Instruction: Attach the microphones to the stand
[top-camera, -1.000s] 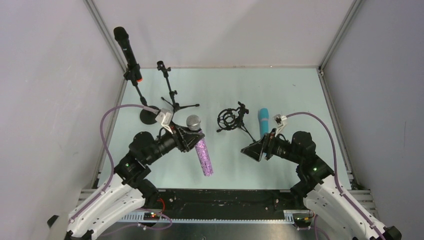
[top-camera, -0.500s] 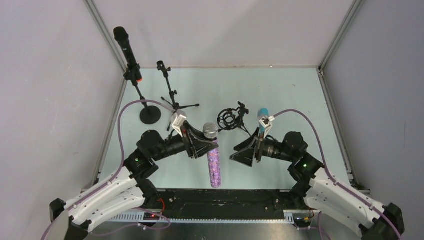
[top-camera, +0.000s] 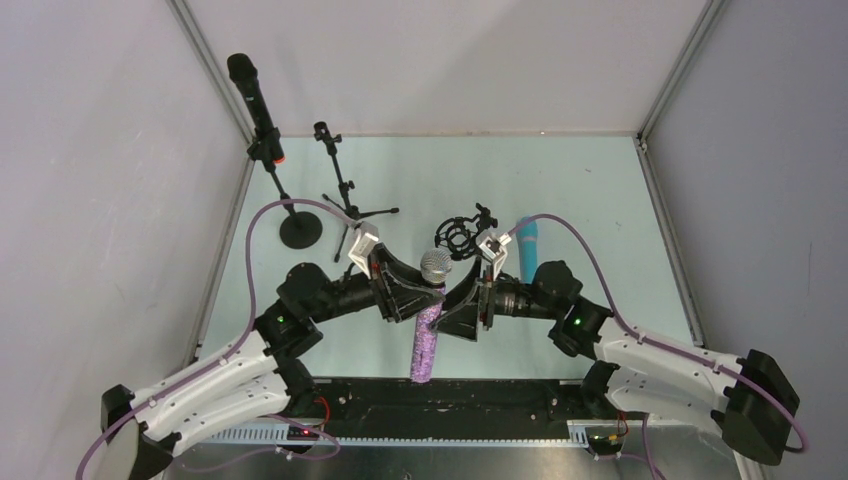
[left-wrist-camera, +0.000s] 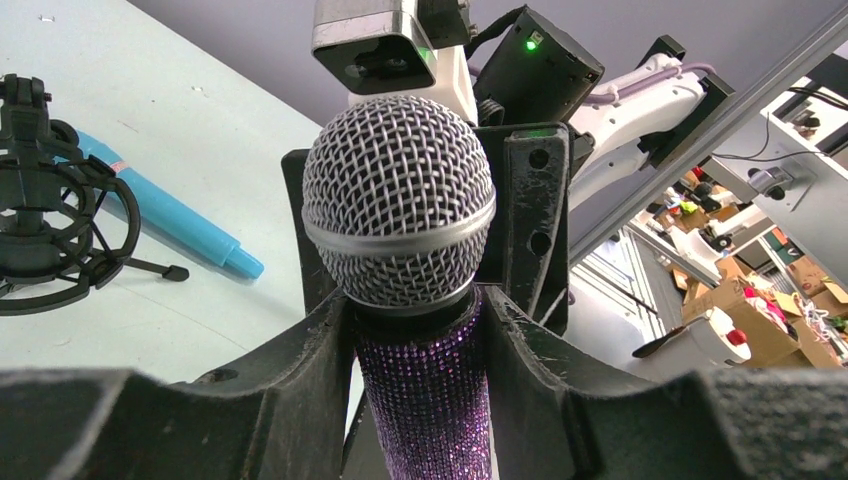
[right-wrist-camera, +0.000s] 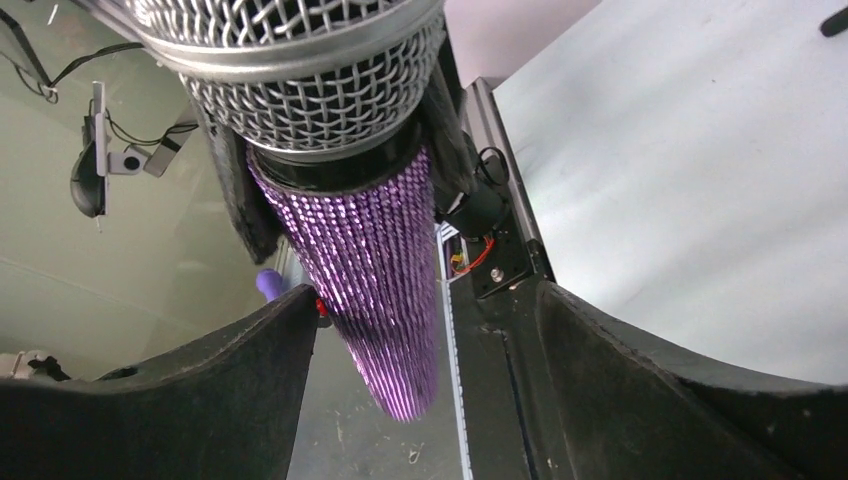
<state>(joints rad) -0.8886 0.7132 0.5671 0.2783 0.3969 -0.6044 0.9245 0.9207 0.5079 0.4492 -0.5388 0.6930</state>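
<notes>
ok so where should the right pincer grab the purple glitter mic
Take the purple glitter mic by its bare handle, below where the left pincer clamps it just under the mesh head. Come in from the right with a finger on each side of the shaft. The handle is slim, tapered and hangs free toward the near edge, and the open right pincer faces it from the right.

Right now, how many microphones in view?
3. Black microphone clipped in the far-left stand; purple glitter microphone head-up in the left fingers; turquoise microphone lying on the table, partly behind the right arm.
</notes>
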